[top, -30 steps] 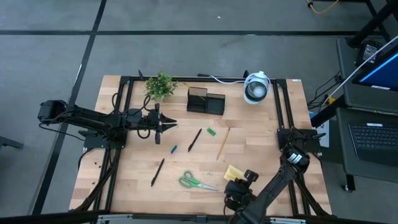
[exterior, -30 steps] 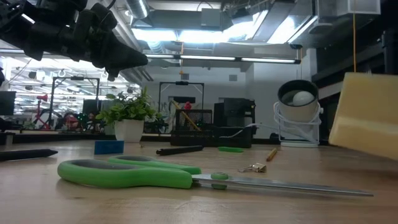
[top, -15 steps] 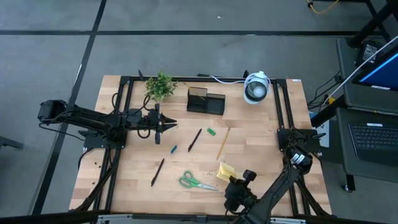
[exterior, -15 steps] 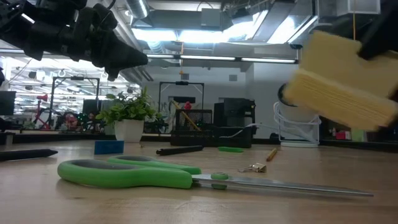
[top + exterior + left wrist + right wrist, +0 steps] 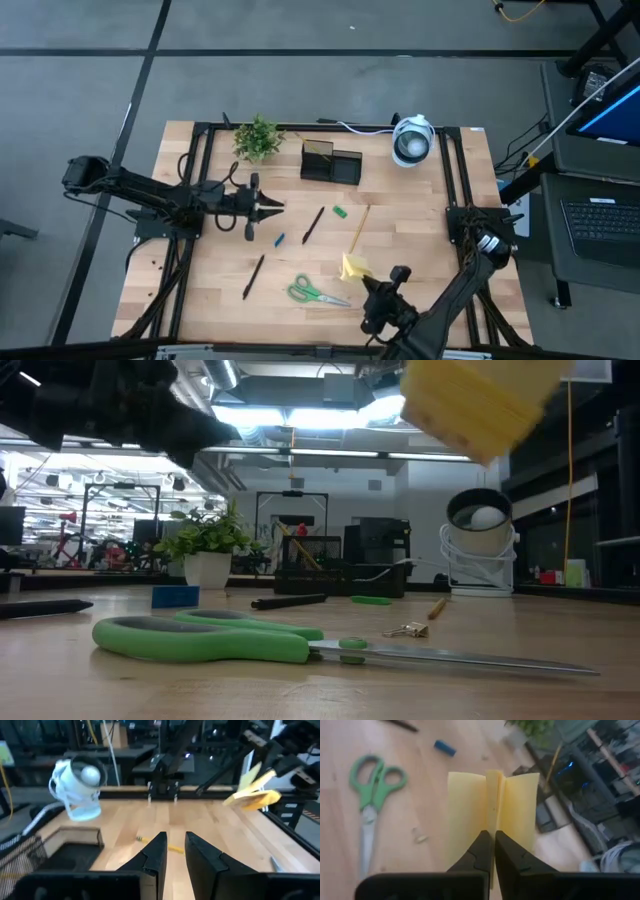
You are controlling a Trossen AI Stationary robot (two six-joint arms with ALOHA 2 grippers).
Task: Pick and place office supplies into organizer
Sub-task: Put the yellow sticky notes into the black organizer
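Note:
My right gripper [image 5: 362, 278] is shut on the yellow sticky-note pad [image 5: 352, 266], which hangs above the table near its front edge. The pad [image 5: 480, 405] shows in the upper right part of the low view. On the wood lie green-handled scissors [image 5: 315, 292], two black pens [image 5: 313, 224] [image 5: 253, 276], a pencil [image 5: 359, 228], a green piece [image 5: 340, 211] and a blue piece [image 5: 279, 240]. The black organizer [image 5: 331, 162] stands at the far middle. At the left, my left gripper [image 5: 174, 854] is held level above the table, a narrow gap between its fingers and nothing in it. My right gripper pinches the pad's middle sheets [image 5: 492, 822] between its two fingers, at one edge. The sheets on either side fan apart from the fingers. The fingers slant down from the table's near side. The pad is lifted clear of the table, tilted.
A small potted plant [image 5: 257, 138] and a round white-and-grey device [image 5: 412, 140] with a cord stand along the far edge, on either side of the organizer. A small metal clip [image 5: 405, 629] lies beside the scissors. Black frame rails run along the table's left and right sides.
My right gripper has risen with the sticky-note pad and tipped, carrying it a little toward the table's left and far side. The pad, low near the table a second ago, now hangs well above it and has turned about.

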